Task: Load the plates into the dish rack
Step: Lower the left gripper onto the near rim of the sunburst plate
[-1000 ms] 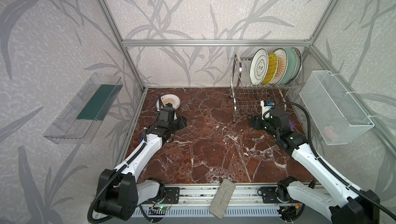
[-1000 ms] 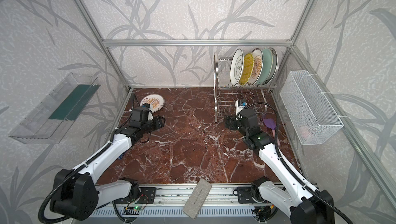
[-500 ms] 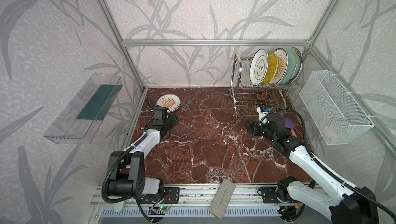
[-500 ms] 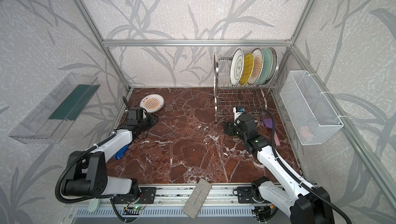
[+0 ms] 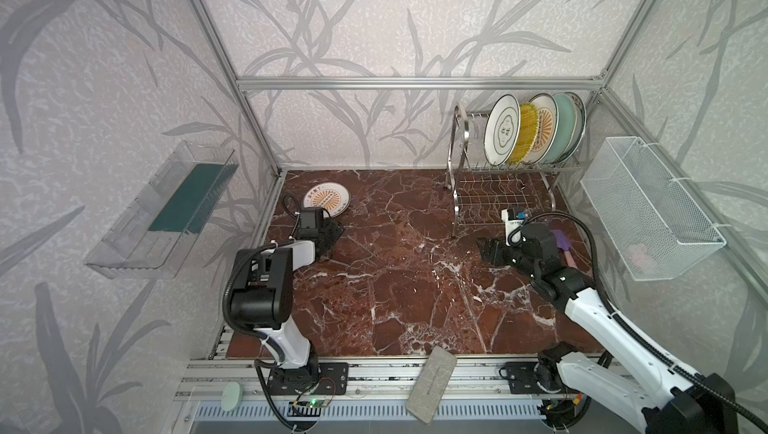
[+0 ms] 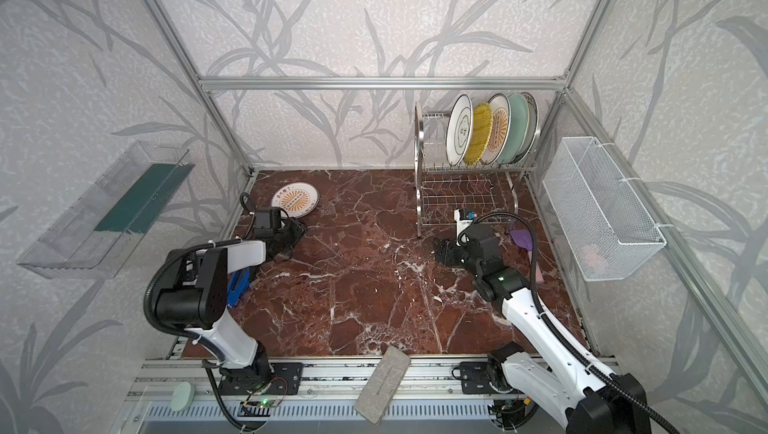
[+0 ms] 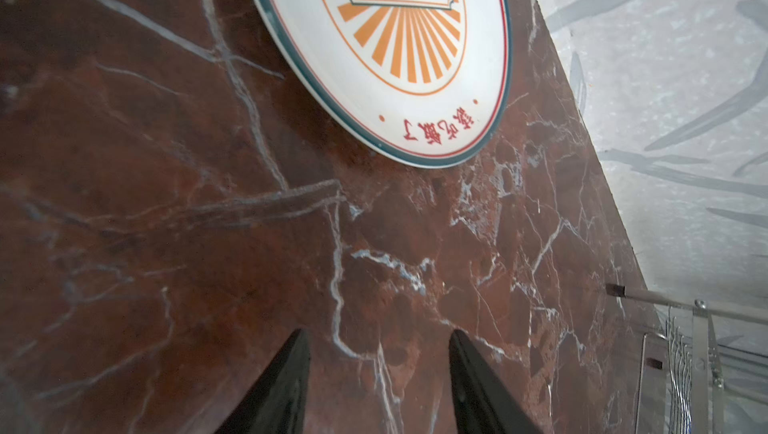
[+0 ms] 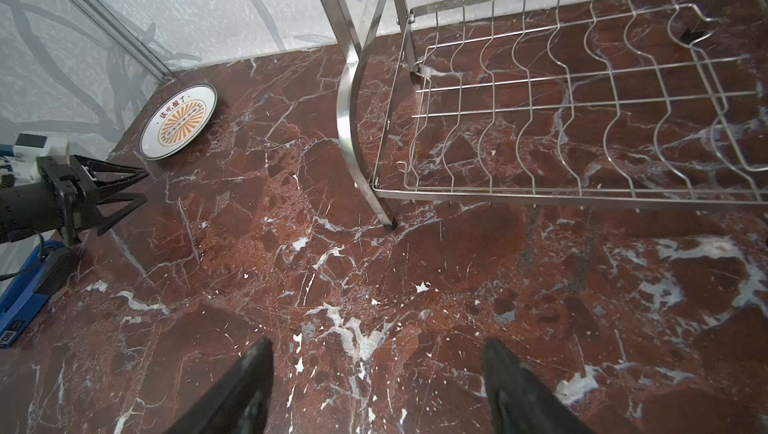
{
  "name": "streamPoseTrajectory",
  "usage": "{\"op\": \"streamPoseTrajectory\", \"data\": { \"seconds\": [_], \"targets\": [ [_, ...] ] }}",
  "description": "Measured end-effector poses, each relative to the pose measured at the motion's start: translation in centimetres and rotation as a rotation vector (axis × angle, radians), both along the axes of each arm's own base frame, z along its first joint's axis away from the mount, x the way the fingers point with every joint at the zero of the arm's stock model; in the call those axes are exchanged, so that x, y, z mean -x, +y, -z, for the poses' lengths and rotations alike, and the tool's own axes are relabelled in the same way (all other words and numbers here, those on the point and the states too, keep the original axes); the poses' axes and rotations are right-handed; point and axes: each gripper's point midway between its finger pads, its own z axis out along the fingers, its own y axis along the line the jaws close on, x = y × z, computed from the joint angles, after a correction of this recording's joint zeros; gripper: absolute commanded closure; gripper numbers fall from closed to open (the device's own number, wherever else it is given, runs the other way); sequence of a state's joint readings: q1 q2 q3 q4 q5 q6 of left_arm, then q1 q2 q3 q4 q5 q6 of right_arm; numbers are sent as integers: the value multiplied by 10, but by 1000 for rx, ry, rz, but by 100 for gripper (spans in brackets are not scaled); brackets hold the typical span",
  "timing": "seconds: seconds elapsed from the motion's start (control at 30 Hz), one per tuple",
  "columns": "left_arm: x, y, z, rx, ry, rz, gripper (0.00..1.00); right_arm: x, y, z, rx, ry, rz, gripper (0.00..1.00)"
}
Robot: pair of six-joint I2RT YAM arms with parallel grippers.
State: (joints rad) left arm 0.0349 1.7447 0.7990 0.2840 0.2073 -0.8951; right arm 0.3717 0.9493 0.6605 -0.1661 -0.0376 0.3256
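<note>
Red marble tabletop (image 5: 395, 270), enclosed by leaf-print panels (image 5: 374, 16).

Both top views: the dish rack (image 5: 494, 197) is standing at the far right corner, with five plates (image 5: 540, 129) standing upright in its upper tier. One sunburst plate (image 5: 326, 199) is lying flat near the far left corner. The left claw (image 5: 334, 232) is hovering just beside it, jaws apart. The right claw (image 5: 484, 251) is hanging near the rack's front, jaws apart.

Left wrist view: fingers (image 7: 291, 369) are standing apart over bare marble, with the sunburst plate ahead of them, untouched.

Right wrist view: fingers (image 8: 253, 369) are standing wide apart, gripping nothing, with the rack's lower tier ahead.
</note>
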Motion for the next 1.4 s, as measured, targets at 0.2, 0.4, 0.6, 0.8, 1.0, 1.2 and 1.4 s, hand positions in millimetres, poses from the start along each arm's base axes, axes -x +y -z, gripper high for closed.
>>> {"op": "streamPoseTrajectory", "data": {
  "seconds": [0.2, 0.4, 0.6, 0.8, 1.0, 1.2, 1.4],
  "targets": [
    [-22, 2, 7, 53, -56, -49, 47, 3, -6, 4, 38, 5, 9, 22],
    [-36, 5, 5, 92, -105, -93, 47, 2, -8, 9, 60, 10, 11, 22],
    [-45, 12, 6, 133, -147, -153, 51, 2, -8, 16, 73, 27, 8, 22],
    [-60, 18, 7, 165, -172, -188, 55, 2, -9, 18, 77, 28, 10, 22],
    [-68, 25, 8, 188, -181, -219, 62, 1, -10, 18, 83, 27, 16, 22],
    [-73, 28, 12, 218, -189, -259, 69, 1, -11, 18, 84, 26, 17, 22],
    [-77, 30, 15, 243, -207, -288, 73, 1, -12, 19, 89, 25, 21, 22]
  ]
}}
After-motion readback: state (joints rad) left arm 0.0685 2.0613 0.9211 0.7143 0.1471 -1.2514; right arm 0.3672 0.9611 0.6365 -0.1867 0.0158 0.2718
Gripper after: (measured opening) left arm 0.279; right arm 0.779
